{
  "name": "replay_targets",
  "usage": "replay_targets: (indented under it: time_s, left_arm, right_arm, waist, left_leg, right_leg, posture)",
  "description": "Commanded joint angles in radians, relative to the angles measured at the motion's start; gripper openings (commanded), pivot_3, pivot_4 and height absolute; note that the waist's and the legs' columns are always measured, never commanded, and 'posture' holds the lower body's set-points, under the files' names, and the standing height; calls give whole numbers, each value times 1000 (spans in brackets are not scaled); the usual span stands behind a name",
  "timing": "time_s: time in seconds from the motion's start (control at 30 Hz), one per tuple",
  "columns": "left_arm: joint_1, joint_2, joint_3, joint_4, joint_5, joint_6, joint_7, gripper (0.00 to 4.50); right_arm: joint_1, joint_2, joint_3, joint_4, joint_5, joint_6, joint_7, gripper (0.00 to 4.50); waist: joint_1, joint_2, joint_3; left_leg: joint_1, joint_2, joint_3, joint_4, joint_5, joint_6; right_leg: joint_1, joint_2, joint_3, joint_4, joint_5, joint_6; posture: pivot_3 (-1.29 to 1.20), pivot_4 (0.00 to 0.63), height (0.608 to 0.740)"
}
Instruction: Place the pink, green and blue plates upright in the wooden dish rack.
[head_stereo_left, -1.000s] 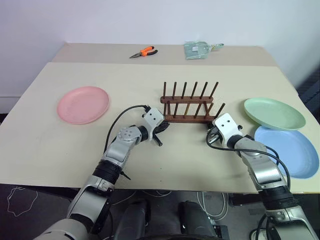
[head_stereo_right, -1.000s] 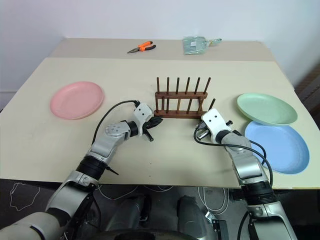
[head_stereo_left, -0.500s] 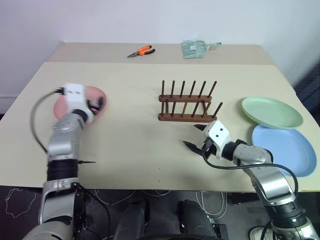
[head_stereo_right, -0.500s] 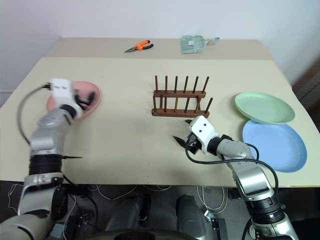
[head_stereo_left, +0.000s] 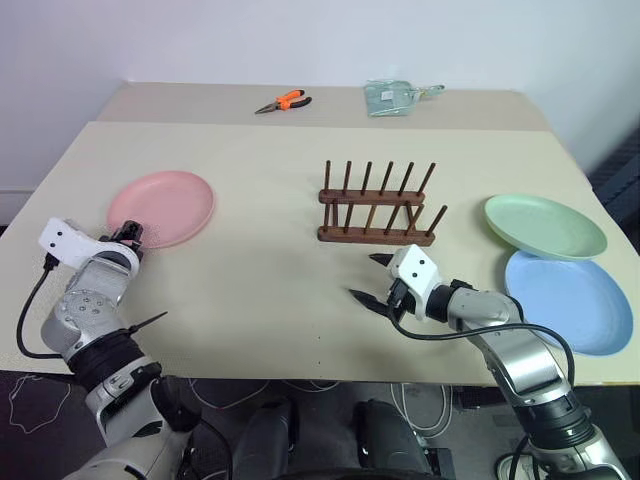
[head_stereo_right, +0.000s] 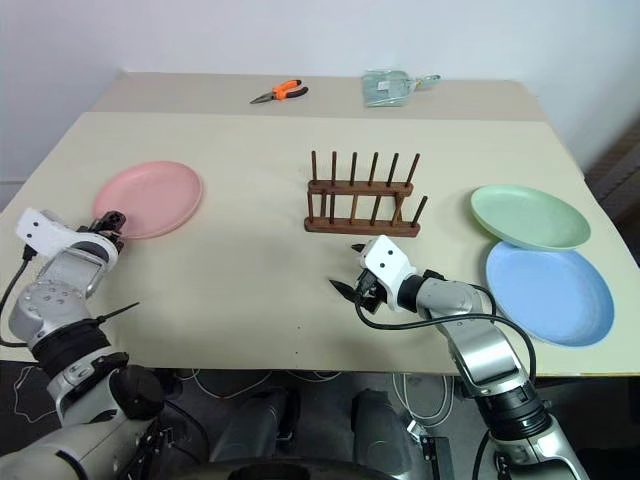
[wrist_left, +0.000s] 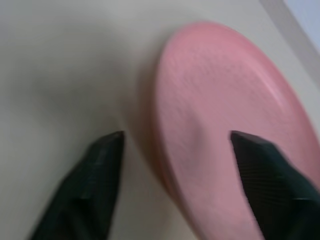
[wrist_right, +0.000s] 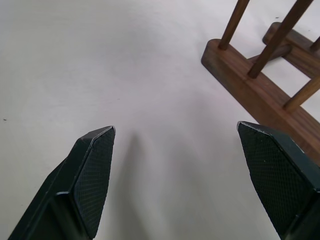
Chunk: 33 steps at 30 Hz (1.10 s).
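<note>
The pink plate lies flat on the table's left side. My left gripper is at its near rim, open; in the left wrist view the plate's rim sits between the spread fingers. The wooden dish rack stands in the middle with nothing between its pegs. In front of it my right gripper hovers over bare table, open and holding nothing, and the rack's end shows past its fingers. The green plate lies at the right, overlapping the blue plate nearer the front edge.
Orange-handled pliers and a translucent teal dustpan lie on the far part of the table, beyond a seam. The blue plate is close to the table's right front corner.
My left arm swung from the rack's left end out to the pink plate. My right gripper moved left from the rack's right end and a little toward the front. Both grippers went from shut to open.
</note>
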Motion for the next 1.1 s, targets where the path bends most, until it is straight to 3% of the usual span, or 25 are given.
replay_targets:
  time_s: [0.03,0.1,0.13,0.17,0.2,0.33,0.43,0.67,0.87,0.97,1.1]
  left_arm:
    - [-37,4,14,20,-61,-12,27,1282]
    - [-46,7,8,38,-72,-26,38,227]
    - [-48,9,1,43,-75,-34,39,50]
    - [-45,17,-38,26,-62,-58,5,50]
    - [-42,23,-67,13,-53,-77,-20,0]
    - [-83,6,-174,-82,-77,-134,-110,0]
    - [-150,-30,-323,-165,-76,-112,-152,0]
    - [-316,-173,-576,-253,-61,-47,-125,0]
    - [-347,-245,-632,-255,-75,-1,-84,0]
    - [-339,-250,-639,-255,-78,22,-78,0]
    - [-321,-258,-611,-255,-103,47,-67,0]
  right_arm:
    - [-8,3,-23,-20,-6,-27,-16,4011]
    - [-8,-9,-39,-32,11,-12,-6,4011]
    - [-8,-17,-48,-40,23,0,3,4011]
    - [-9,-29,-62,-59,41,17,14,4011]
    - [-10,-38,-71,-73,52,29,22,4497]
    - [-66,-84,-88,-140,30,24,24,4497]
    - [-194,-106,-57,-166,-34,-44,20,4497]
    - [-488,-148,97,66,-401,-316,-73,4497]
    - [-564,-178,136,249,-622,-471,-183,4497]
    - [-561,-184,129,280,-684,-494,-214,3195]
    - [-545,-185,118,285,-737,-507,-234,1135]
  waist:
    - [0,0,0]
    - [0,0,0]
    - [0,0,0]
    - [0,0,0]
    - [1,0,0]
    - [1,-2,1]
    - [2,-3,2]
    - [2,-3,2]
    - [-3,-2,2]
    - [-2,-2,3]
    - [-2,-3,3]
  left_leg:
    - [0,0,0,0,0,0]
    - [0,0,0,0,0,0]
    - [0,0,0,0,0,0]
    - [0,0,0,0,0,0]
    - [0,0,0,0,0,0]
    - [-1,0,0,0,0,-1]
    - [-6,0,0,1,-1,-4]
    - [-11,-1,0,0,3,-4]
    - [-11,0,1,0,4,-6]
    - [-11,0,0,0,4,-5]
    - [-11,0,0,0,5,-7]
  right_leg:
    - [0,0,0,0,0,0]
    - [0,0,0,0,0,0]
    - [0,0,0,0,0,0]
    - [0,0,0,0,0,0]
    - [0,0,0,0,0,0]
    - [0,0,0,-1,0,0]
    - [-5,0,0,-1,1,-1]
    - [-9,0,-1,-3,1,-1]
    - [-11,1,0,0,1,-1]
    - [-11,2,0,0,1,-1]
    - [-11,2,0,0,1,-1]
  posture:
    - [0,150,738]
    - [0,150,738]
    - [0,150,738]
    - [0,150,738]
    - [0,150,738]
    - [0,150,738]
    - [0,150,738]
    - [0,150,738]
    - [0,150,738]
    - [0,150,738]
    - [0,150,738]
